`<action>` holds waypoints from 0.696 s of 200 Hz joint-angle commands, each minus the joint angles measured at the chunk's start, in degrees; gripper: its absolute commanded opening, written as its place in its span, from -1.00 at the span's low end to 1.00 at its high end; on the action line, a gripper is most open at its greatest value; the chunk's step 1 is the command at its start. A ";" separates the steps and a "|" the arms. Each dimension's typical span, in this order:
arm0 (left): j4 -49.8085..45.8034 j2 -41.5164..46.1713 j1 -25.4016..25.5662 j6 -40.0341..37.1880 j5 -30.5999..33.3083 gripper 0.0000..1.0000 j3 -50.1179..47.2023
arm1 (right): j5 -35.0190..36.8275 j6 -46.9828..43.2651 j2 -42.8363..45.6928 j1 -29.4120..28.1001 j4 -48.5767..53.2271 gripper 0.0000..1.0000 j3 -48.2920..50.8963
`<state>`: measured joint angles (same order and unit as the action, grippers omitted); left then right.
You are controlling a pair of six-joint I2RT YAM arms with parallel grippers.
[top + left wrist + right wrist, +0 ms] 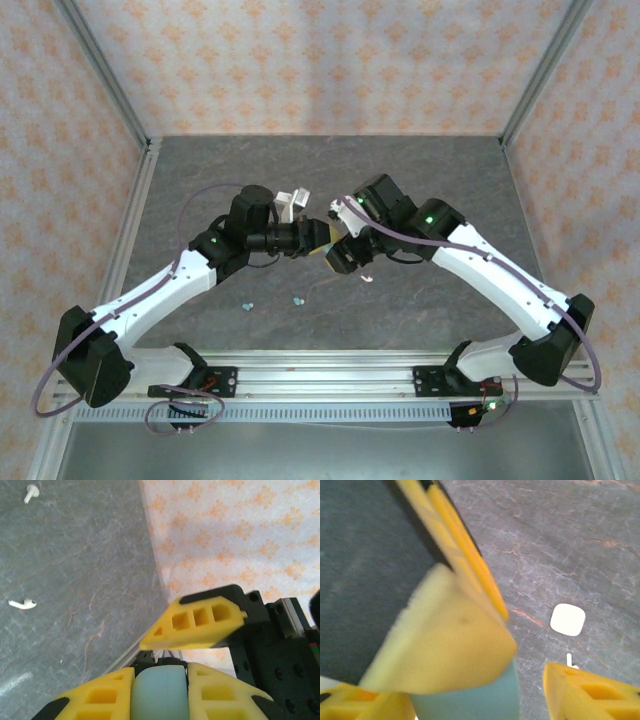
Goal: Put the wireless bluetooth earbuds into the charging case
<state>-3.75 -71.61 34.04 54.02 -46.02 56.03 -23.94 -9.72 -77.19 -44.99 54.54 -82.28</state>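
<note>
- Left arm [160, 290] stretched from the near-left base toward mid-surface [450, 180], forearm low and nearly level, wrist turned to the right.
- Left fingers [100, 697] clamped on a teal case [160, 692], one on each broad side, with its rounded end sticking out past the tips.
- Right arm [490, 270] reaching from the near-right base, elbow raised, wrist bent back to the left so the two wrists meet head-on above mid-surface.
- Right fingers [195, 622] spread apart. From the left wrist, one hanging just beyond the case's rounded end without touching it. From the right wrist, the other standing well clear on the far side of the case.
- Teal case held off the surface between the wrists, long axis along the left fingers, rounded end toward the right arm. Cannot tell whether the lid is open.
- Teal earbuds [246, 303] lying on the surface near the left forearm, the second [298, 299] just to its right, the two apart. Too small to tell which way either points.
- White earbuds [22, 603] lying flat on the surface below the right wrist, apart from each other. Long axis of one running across the left wrist view, the other [31, 492] lying on a slant with its bulb uppermost in that view.
- White case [567, 619] flat on the surface, apart from all the fingers.
</note>
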 commanded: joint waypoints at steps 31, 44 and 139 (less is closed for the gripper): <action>6.37 4.06 -3.19 5.05 6.59 -0.75 -4.82 | 1.98 10.32 5.39 2.52 -3.71 0.44 0.88; 7.77 5.63 -4.46 6.43 7.94 -0.75 -6.22 | -0.43 14.88 6.49 3.91 -5.52 0.44 1.82; 15.51 11.06 -6.24 13.93 13.32 -0.76 -8.71 | -14.89 56.81 8.44 8.30 -40.98 0.19 15.87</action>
<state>7.20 -61.73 28.01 65.54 -34.89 47.09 -36.77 34.15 -69.06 -36.91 26.92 -68.05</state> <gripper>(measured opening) 0.238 0.620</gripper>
